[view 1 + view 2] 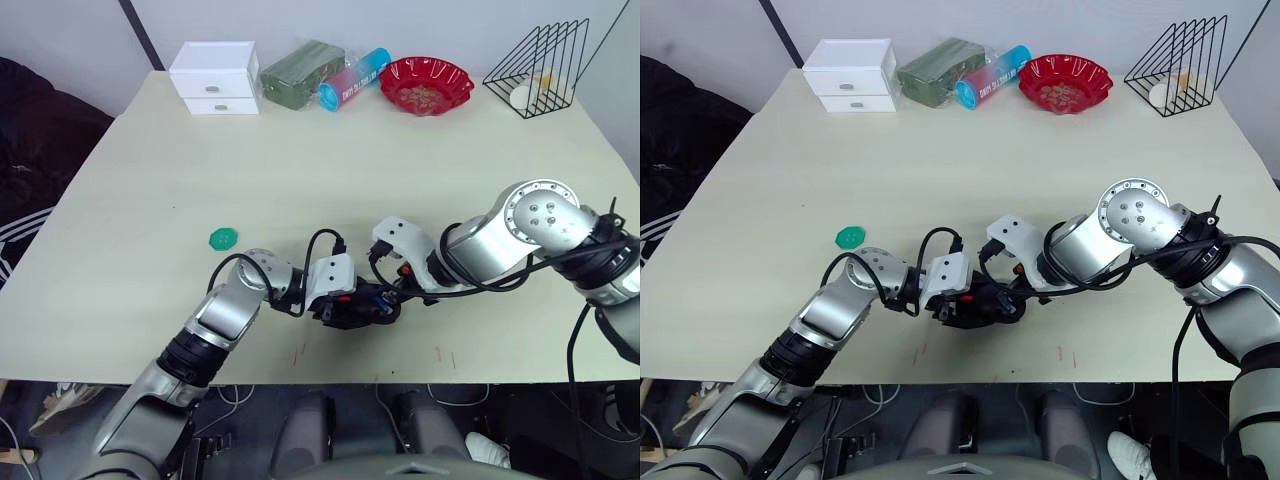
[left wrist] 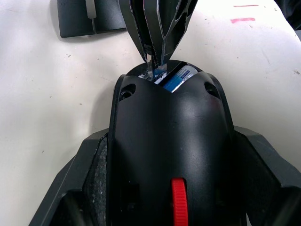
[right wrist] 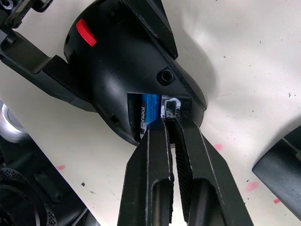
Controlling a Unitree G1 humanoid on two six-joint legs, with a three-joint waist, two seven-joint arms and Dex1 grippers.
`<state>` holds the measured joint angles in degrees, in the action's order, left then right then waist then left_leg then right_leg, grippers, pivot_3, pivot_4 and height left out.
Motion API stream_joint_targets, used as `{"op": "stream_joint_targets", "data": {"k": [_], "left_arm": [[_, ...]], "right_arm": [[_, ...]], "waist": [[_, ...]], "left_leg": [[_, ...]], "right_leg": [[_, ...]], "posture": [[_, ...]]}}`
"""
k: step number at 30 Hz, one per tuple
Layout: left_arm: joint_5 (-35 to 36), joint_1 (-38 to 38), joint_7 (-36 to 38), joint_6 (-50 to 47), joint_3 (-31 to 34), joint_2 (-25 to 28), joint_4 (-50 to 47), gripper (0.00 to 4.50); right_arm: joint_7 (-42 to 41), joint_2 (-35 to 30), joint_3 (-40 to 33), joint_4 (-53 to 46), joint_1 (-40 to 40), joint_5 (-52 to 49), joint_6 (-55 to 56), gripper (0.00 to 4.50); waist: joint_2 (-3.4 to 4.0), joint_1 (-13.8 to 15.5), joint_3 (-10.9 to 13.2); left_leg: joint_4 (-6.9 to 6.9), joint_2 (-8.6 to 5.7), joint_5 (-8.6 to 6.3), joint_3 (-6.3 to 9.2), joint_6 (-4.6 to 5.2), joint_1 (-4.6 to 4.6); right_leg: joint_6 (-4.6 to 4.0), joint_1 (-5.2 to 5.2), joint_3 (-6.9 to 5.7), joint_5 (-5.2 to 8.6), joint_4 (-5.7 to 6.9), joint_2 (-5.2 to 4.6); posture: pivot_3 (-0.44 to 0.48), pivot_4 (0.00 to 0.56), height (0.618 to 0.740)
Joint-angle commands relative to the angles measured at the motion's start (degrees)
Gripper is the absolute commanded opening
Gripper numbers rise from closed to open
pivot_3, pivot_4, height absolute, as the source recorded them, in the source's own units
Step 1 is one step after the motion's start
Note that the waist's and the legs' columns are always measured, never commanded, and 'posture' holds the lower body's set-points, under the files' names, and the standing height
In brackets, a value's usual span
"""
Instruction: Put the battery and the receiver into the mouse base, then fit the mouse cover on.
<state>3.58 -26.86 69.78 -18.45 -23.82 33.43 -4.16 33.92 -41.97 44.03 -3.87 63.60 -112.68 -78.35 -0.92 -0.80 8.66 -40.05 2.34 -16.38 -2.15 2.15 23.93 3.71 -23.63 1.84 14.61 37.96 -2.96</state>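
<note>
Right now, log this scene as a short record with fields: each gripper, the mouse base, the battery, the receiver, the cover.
left gripper: shut on the mouse base, one finger on each side
right gripper: shut on the receiver, tips at the base's open compartment
battery: blue, already lying in the base
mouse cover: on the table beside the base, not fitted
stage: receiver going in

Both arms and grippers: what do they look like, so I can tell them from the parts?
Silver-grey jointed arms with black cable loops. White wrist housings sit behind the left gripper and the right gripper. Each gripper has two black fingers with ribbed inner faces.
</note>
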Motion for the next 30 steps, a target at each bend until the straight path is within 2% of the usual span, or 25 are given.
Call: {"op": "stream_joint_targets", "data": {"k": [1, 15, 30], "left_arm": [[-1.13, 0.24, 0.85, -0.18, -1.83, 0.86, -0.67, 2.94], [-1.64, 1.34, -0.11, 1.15, -2.35, 0.46, 0.33, 2.94], [-1.63, 1.71, 0.11, 2.47, -2.33, 0.59, 1.79, 2.94]], "right_arm": [[1.5, 0.33, -0.26, -0.56, -1.06, -0.32, 0.62, 0.0], [4.71, 1.47, -1.21, 1.28, -1.09, -0.32, 0.6, 0.0], [8.57, 1.61, 0.09, -2.93, -3.45, -0.32, 2.58, 0.0]], "waist": [[0.0, -0.03, 0.0], [0.0, 0.02, 0.0], [0.0, -0.01, 0.0]], "left_leg": [[0.0, 0.01, 0.0, 0.01, 0.0, 0.0], [0.0, 0.02, 0.0, 0.02, 0.0, 0.01], [0.01, 0.02, 0.0, 0.02, 0.0, 0.02]], "right_leg": [[0.0, 0.0, -0.01, 0.0, 0.0, 0.0], [0.0, 0.0, -0.03, 0.0, -0.03, -0.01], [-0.01, 0.0, -0.04, 0.0, -0.05, -0.03]], "posture": [[0.0, 0.15, 0.74], [0.0, 0.15, 0.74], [0.0, 0.15, 0.74]]}}
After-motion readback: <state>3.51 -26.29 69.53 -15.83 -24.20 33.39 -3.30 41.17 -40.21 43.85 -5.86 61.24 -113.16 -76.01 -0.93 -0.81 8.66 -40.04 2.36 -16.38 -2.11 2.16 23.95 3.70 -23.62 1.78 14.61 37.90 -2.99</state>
